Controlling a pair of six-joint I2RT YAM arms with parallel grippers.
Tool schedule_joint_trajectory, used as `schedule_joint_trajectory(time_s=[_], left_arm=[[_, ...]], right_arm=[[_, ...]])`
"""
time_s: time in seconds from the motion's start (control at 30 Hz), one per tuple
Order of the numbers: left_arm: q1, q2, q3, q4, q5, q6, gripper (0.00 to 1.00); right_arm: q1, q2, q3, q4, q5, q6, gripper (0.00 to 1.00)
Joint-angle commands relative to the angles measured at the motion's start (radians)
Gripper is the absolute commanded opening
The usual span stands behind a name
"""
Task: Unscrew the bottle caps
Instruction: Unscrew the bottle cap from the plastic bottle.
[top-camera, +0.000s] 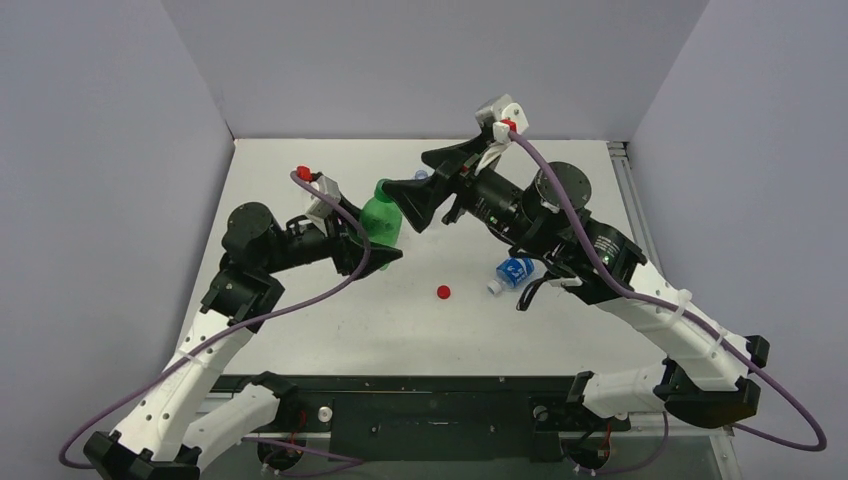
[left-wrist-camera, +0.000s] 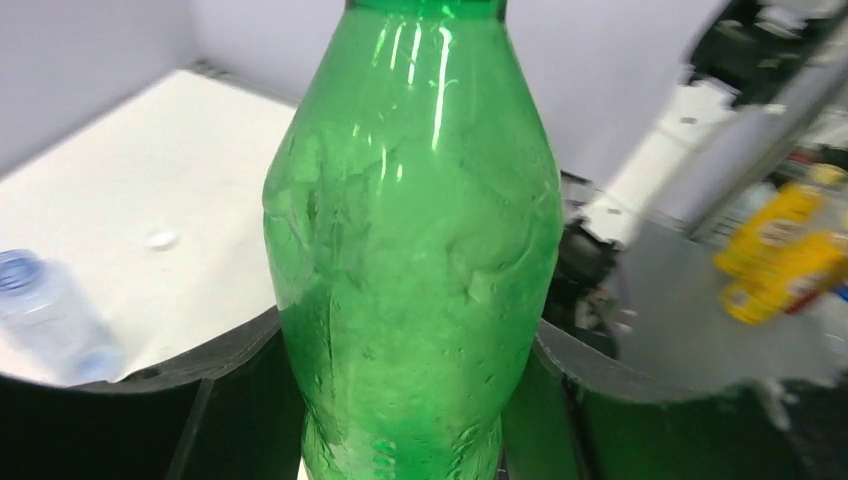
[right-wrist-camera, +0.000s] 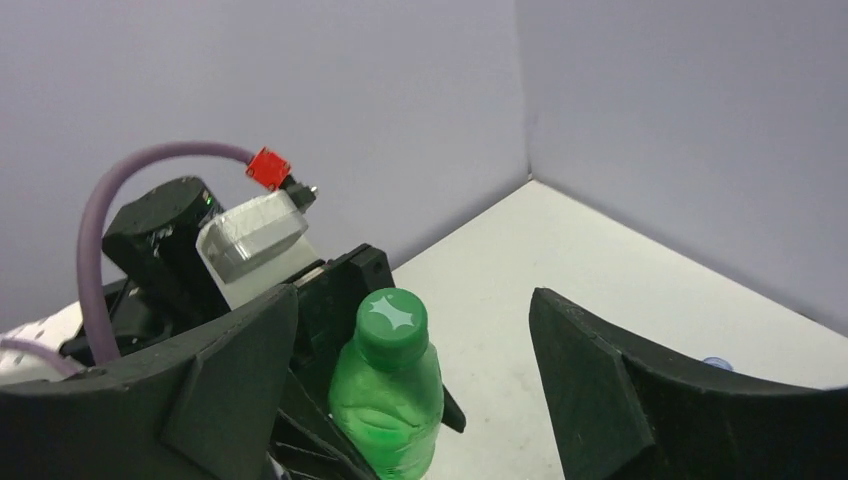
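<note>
Green cap (right-wrist-camera: 392, 318) sits on its bottle (left-wrist-camera: 420, 260), pinched by left gripper (top-camera: 383, 248); right gripper (top-camera: 412, 182) spread; we find red cap (top-camera: 443, 292) off.

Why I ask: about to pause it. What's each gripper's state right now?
Left gripper: closed on the green bottle.
Right gripper: open, straddling the green cap, holding nothing.

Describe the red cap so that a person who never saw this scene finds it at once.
On the white table, look near the middle. The red cap lies there, between the green bottle and the fallen blue-label bottle. Only it is a small red disc, on no bottle.
</note>
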Motion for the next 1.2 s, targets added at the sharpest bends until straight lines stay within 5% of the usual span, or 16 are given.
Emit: schedule_joint_trajectory(time_s=[0.0,0.33,1.03,1.17], left_arm=[[-0.014,-0.041,0.012,-0.082,-0.309,0.232,0.00],[-0.043,-0.053,-0.003,-0.087,-0.426,0.279,0.00],[-0.049,-0.066,-0.007,-0.049,-0.400,0.245,0.00],[-0.049,-0.070,-0.003,-0.037,-0.349,0.218,0.00]], right_arm=[[0.096,0.044,0.136,-0.149,0.392,-0.079,0.81],[0.130,0.212,0.317,-0.227,0.380,-0.031,0.73],[0.060,0.291,0.349,-0.233,0.215,0.062,0.26],[0.047,0.277,0.344,-0.253,0.172,0.020,0.06]])
